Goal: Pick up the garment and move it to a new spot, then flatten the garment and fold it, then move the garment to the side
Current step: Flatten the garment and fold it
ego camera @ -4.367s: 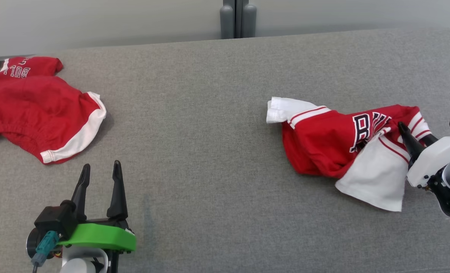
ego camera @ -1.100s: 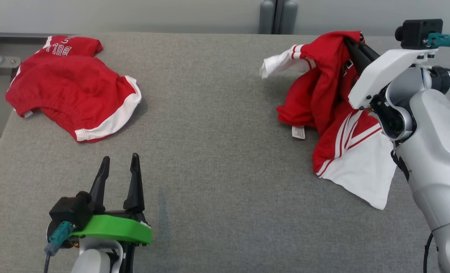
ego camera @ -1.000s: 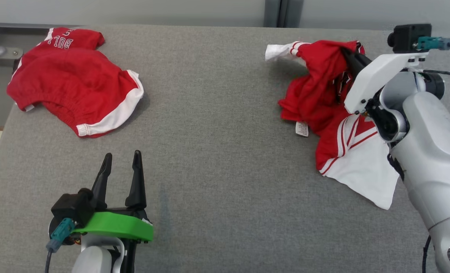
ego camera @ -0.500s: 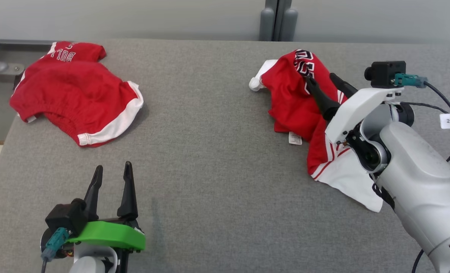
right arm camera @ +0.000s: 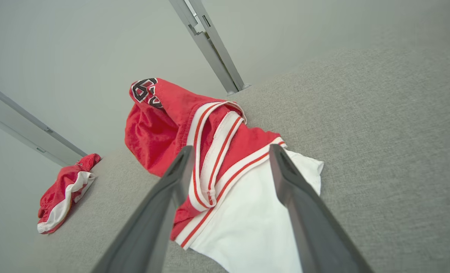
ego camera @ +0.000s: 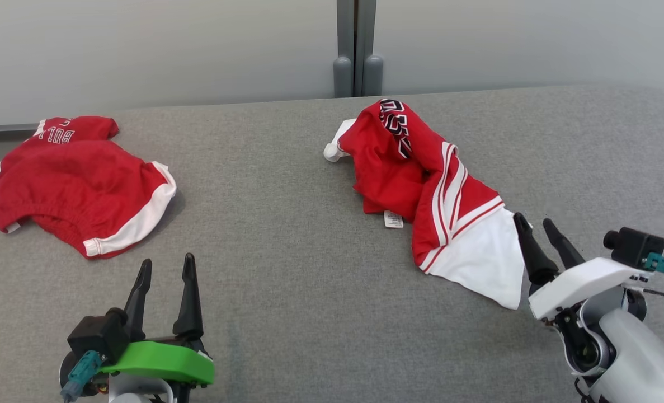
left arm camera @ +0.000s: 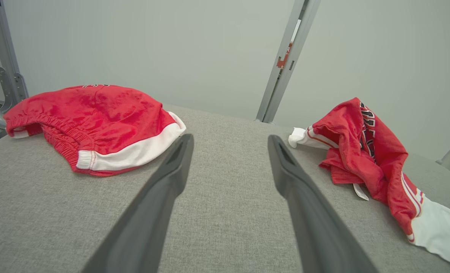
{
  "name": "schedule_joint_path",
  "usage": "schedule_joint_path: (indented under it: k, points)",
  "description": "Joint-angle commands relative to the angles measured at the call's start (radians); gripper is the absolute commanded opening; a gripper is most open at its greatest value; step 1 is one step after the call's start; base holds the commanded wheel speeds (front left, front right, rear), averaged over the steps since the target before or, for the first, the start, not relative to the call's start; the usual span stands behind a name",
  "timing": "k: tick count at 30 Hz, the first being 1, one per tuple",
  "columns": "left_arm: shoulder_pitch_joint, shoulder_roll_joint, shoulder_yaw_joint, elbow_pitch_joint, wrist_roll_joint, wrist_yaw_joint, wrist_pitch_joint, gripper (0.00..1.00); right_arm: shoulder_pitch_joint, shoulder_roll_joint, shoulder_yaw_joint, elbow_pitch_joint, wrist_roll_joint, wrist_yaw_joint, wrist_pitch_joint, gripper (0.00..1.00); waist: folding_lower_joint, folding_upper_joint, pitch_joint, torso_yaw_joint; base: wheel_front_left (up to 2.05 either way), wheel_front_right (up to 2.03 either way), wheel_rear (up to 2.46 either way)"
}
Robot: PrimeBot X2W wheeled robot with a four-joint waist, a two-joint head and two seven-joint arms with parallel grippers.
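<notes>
Our right gripper (ego camera: 532, 219) has let go of the garment (ego camera: 415, 168) and drawn back; its jaws stand wide and empty. The garment lies crumpled just ahead of it, white end nearest. Our left gripper (ego camera: 166, 259), also wide open and empty, has the garment well off to its right. If we pinch several bunched layers, we may drag the heap instead of spreading it.
</notes>
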Motion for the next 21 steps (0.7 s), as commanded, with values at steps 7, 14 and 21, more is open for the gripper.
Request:
schedule_joint_path:
  k: [7, 14, 21]
  points:
    - [-0.008, 0.003, -0.005, 0.002, 0.014, -0.004, 0.000, 1.00, 0.044, 0.028, -0.004, -0.018, -0.046, 0.000, -0.017, 1.00, 0.0000, 0.0000, 0.004, -0.014, 0.00, 0.00, 0.00]
    - [-0.015, 0.003, -0.012, 0.009, 0.003, -0.007, 0.000, 1.00, 0.001, 0.051, 0.016, 0.011, -0.066, 0.000, 0.025, 1.00, 0.0000, 0.0000, 0.005, 0.007, 0.00, 0.00, 0.00]
    - [-0.029, 0.003, -0.017, 0.012, -0.002, -0.009, 0.000, 1.00, -0.103, 0.091, 0.067, 0.132, -0.075, 0.000, 0.131, 1.00, 0.0000, 0.0000, 0.025, 0.044, 0.00, 0.00, 0.00]
